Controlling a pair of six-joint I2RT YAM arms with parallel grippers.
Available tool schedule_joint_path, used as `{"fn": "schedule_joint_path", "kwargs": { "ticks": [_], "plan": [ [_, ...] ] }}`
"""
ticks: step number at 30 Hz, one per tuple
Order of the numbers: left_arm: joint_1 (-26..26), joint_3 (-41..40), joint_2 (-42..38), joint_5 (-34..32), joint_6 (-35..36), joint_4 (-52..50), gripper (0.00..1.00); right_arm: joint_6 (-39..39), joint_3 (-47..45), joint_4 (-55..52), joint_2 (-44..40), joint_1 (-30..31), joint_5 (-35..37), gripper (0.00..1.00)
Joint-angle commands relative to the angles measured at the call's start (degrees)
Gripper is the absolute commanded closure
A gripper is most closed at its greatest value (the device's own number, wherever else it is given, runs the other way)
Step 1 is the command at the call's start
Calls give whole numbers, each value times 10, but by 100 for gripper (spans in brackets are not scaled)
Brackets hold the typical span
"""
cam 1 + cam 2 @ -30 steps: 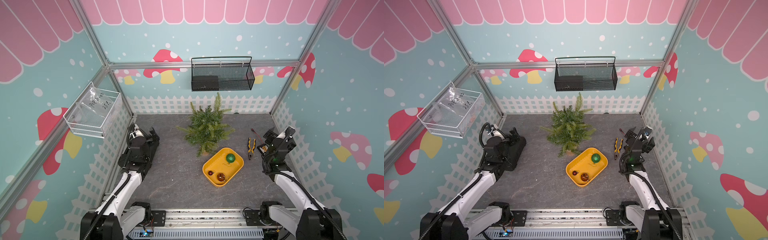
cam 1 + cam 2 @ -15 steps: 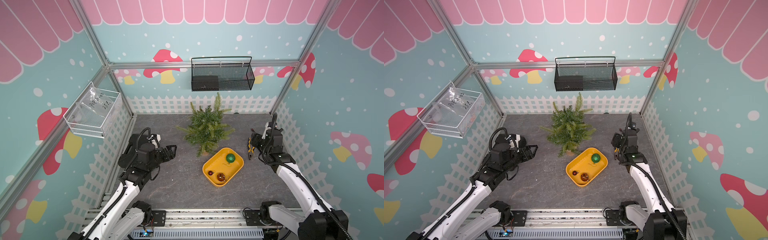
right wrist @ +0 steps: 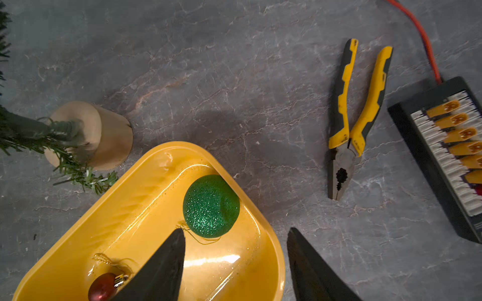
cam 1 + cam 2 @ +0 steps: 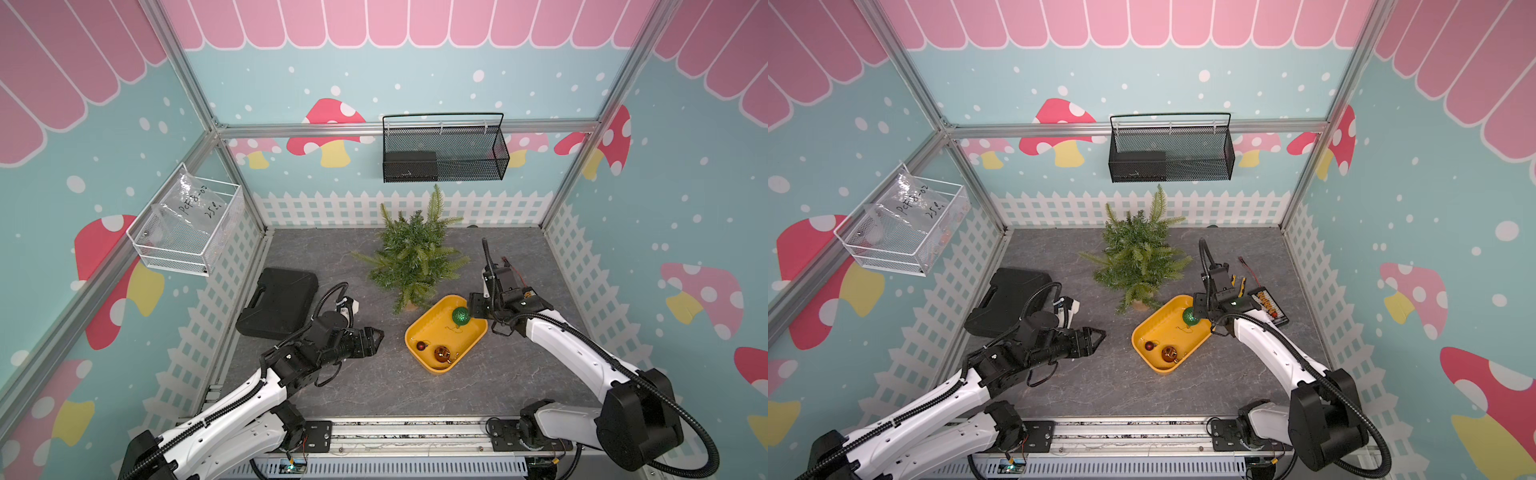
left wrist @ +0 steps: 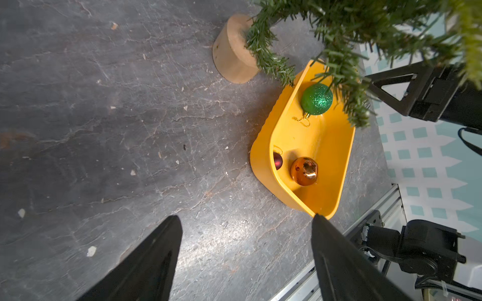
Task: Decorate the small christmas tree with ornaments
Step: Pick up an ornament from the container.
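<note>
Green bauble (image 3: pixel 210 206) just ahead of right gripper (image 3: pixel 236 229), jaws spread | left gripper (image 5: pixel 245 216) spread, empty

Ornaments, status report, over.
Left gripper open, empty. Right gripper open, empty, by green ornament. All three ornaments in yellow tray, tree bare. Branches close beside tray.

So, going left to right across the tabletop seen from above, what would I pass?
In a top view: black case → left gripper → dark red ornament → copper ornament → green ornament → black connector board. The small christmas tree and yellow tray overlap these, so I skip them.
</note>
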Motion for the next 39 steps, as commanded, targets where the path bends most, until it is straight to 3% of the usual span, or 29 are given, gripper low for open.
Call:
{"fn": "schedule_joint_path", "kwargs": {
  "ticks": [1,18,30,39],
  "plan": [
    [-14,-6,-1,-30,-22,7,20,16,-3,13,20,13,11,36],
    [-19,-30,-17,-39,-40,18,20,37,-11,65,110,35,8,30],
    [-19,-47,-30,-46,-56,26,20,39,-3,98,165,39,9,31],
    [-19,-44,-34,-47,-59,26,20,36,-4,110,161,39,8,45]
  ]
}}
